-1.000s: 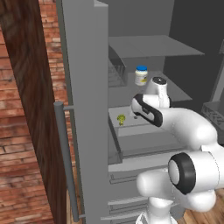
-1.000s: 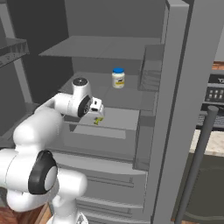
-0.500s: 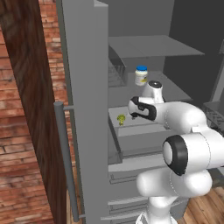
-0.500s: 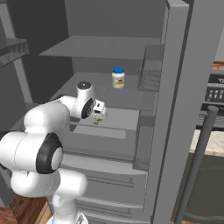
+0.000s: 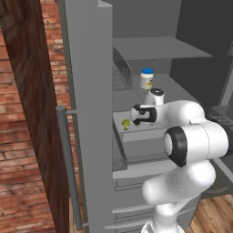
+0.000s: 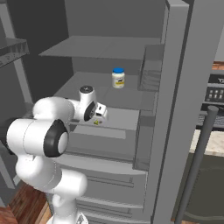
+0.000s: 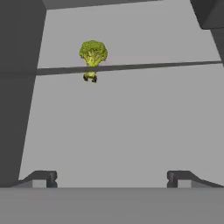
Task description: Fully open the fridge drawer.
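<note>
I had the gripper (image 7: 113, 177) spread wide, holding nothing | fridge drawer (image 5: 136, 139) looked part-way out, broccoli (image 7: 92, 54) inside | full pull remained, I judged

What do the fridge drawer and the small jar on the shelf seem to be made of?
The fridge drawer: matte grey floor, likely plastic; its walls look like clear plastic or glass, since the interior shows through them. The jar: pale, maybe glass or plastic, with a blue lid; too small to tell.

Place: a rendered home kitchen, seen from my base.
Evidence: open grey fridge (image 5: 86, 91), jar (image 6: 117, 78) on a shelf (image 6: 100, 47), broccoli (image 7: 92, 54) inside.
Surroundings: brick wall (image 5: 27, 182), wooden floor (image 5: 214, 214), oven controls (image 6: 215, 92).
</note>
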Controlling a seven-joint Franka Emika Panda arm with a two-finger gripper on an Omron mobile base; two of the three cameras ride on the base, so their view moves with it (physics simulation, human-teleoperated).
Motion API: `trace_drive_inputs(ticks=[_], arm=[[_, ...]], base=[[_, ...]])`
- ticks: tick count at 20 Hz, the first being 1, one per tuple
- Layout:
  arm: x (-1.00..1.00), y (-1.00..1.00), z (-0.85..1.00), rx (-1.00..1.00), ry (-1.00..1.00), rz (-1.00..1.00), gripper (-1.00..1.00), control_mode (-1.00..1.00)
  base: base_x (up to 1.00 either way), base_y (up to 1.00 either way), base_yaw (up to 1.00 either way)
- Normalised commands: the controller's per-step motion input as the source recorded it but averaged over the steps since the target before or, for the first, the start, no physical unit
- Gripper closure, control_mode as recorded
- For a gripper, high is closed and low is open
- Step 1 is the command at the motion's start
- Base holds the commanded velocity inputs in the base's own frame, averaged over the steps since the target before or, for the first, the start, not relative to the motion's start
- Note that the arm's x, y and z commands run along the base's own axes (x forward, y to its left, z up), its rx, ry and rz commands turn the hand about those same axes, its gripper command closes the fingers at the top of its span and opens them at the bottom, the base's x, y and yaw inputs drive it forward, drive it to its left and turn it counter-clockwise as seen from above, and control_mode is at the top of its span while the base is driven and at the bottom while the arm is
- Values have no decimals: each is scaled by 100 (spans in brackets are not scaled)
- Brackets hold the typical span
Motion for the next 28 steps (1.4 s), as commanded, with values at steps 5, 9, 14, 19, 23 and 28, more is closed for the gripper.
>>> trace_drive_inputs(ticks=[5, 9, 14, 19, 23, 28], arm=[[15, 0, -28, 0, 0, -4, -100, -100], [18, 0, -17, 1, 0, -5, -100, -100], [15, -1, -13, 4, -2, -7, -100, -100], [1, -18, -20, 0, 0, -8, -100, -100], [-12, -41, -19, 0, 4, -6, -100, -100], [-32, -55, -6, 0, 5, -4, -100, -100]], base=[[0, 0, 0], [0, 0, 0], [0, 0, 0], [0, 0, 0], [0, 0, 0], [0, 0, 0]])
